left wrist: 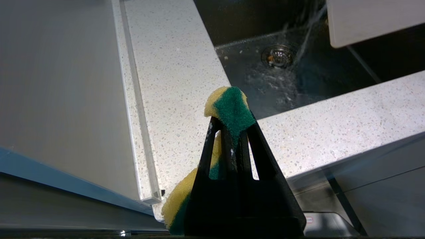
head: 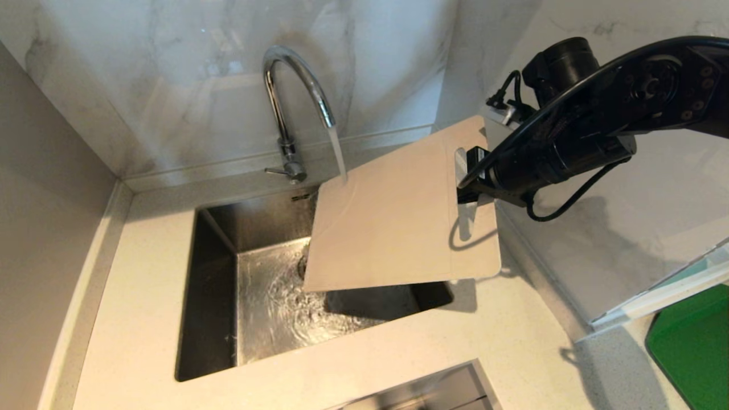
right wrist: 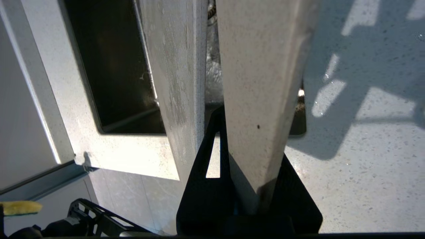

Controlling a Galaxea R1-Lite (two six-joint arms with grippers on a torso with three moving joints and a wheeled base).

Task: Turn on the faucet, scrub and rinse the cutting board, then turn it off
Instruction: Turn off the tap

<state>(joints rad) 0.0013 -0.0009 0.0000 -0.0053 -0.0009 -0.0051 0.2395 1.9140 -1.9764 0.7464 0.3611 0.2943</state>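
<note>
Nearest you, the left gripper (left wrist: 229,132) was pinched shut on a yellow-and-green sponge (left wrist: 229,106), parked over the counter (left wrist: 172,83) short of the sink (head: 211,296). Farther in, your right gripper (head: 470,176) was clamped on the handle end of the cutting board (head: 393,228), holding it tilted over the basin. Beyond, the faucet (head: 290,97) ran onto the board's far corner. So water's on and rinsing looked underway; shutting off remained. You couldn't tell whether scrubbing was finished, and the board's underside stayed hidden.
</note>
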